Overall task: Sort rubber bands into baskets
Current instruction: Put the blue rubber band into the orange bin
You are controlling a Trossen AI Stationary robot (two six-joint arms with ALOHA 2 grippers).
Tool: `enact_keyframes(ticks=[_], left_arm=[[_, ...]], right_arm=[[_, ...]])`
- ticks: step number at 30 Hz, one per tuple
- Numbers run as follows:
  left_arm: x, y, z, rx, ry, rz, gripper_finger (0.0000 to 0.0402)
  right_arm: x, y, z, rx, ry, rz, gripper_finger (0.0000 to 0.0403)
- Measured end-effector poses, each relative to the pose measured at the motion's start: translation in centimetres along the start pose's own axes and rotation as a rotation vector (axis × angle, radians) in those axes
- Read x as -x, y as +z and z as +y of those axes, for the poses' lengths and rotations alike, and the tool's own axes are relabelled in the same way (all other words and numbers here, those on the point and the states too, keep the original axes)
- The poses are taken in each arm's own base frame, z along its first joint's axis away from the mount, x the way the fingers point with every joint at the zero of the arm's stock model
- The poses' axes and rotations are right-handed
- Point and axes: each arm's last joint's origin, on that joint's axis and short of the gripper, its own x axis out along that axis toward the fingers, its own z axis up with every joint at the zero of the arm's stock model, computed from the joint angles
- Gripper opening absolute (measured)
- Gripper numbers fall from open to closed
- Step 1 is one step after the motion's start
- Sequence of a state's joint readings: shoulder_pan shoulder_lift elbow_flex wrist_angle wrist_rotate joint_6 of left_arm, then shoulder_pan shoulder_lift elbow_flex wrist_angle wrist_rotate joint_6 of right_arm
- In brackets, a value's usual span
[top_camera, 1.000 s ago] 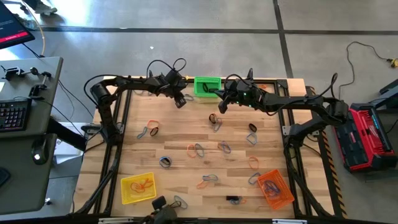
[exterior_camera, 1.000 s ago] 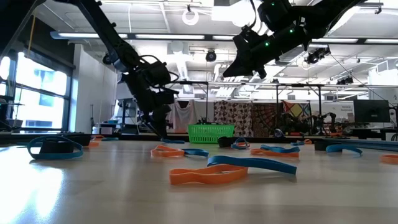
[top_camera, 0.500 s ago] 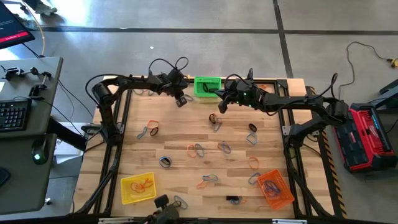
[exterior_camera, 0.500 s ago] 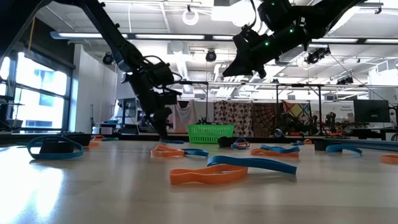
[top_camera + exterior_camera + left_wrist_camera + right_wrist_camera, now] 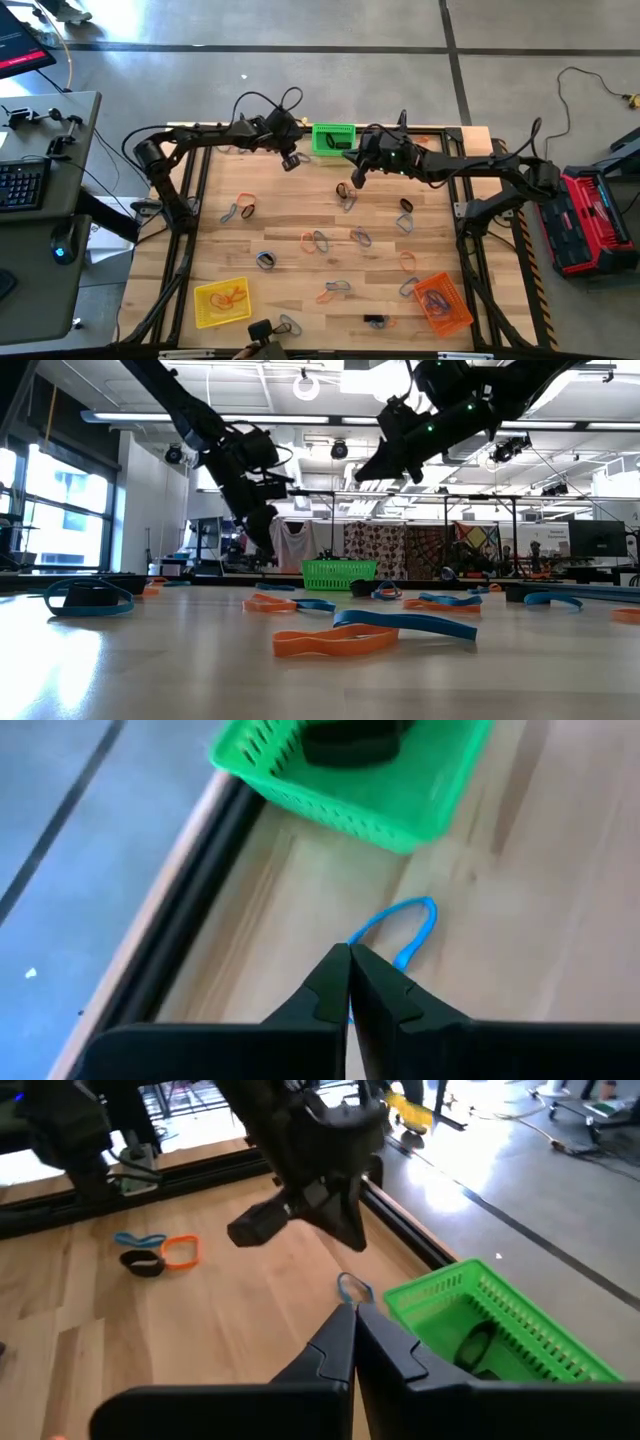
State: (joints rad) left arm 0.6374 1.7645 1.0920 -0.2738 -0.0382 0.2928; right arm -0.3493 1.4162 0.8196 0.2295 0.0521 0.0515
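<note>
My left gripper [image 5: 349, 952] hangs over the table's far edge, just left of the green basket [image 5: 333, 138], shut and empty above a blue rubber band [image 5: 412, 925]. The low view shows this gripper [image 5: 268, 555] above the tabletop. My right gripper [image 5: 354, 1312] is shut and holds nothing. It hovers in front of the green basket, high above the table [image 5: 365, 475]. Black bands [image 5: 475, 1348] lie in the green basket. Loose bands in orange, blue and black lie across the table [image 5: 316, 240]. My left gripper has nothing between its two fingertips, coming from above at a slant toward the table's far edge. The blue band's loop lies on the table past the tips.
A yellow basket [image 5: 222, 300] with orange bands stands near the front left. An orange basket [image 5: 443, 303] stands near the front right. A dark band [image 5: 343, 190] lies on the table under my right gripper. The dark frame rail [image 5: 180, 920] runs along the far edge.
My left gripper has risen from just above the tabletop to higher above it, staying beside the green basket.
</note>
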Motion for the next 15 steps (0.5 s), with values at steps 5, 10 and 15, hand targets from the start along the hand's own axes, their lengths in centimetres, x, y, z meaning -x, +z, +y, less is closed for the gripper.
enact_keyframes(ticks=[5,10,15], left_arm=[[-1.7,-1.0,-0.3,0.049,-0.031,0.077,0.0047],[-3.5,-1.6,-0.5,0.088,-0.02,0.103,0.0104],[-4.3,-2.0,0.0,0.136,0.034,0.119,0.0137]], right_arm=[[0.0,0.0,0.6,0.015,0.02,0.0,0.0014],[0.1,0.0,0.8,0.017,0.025,0.0,0.0029],[0.0,0.0,0.8,0.017,0.025,0.001,0.0035]])
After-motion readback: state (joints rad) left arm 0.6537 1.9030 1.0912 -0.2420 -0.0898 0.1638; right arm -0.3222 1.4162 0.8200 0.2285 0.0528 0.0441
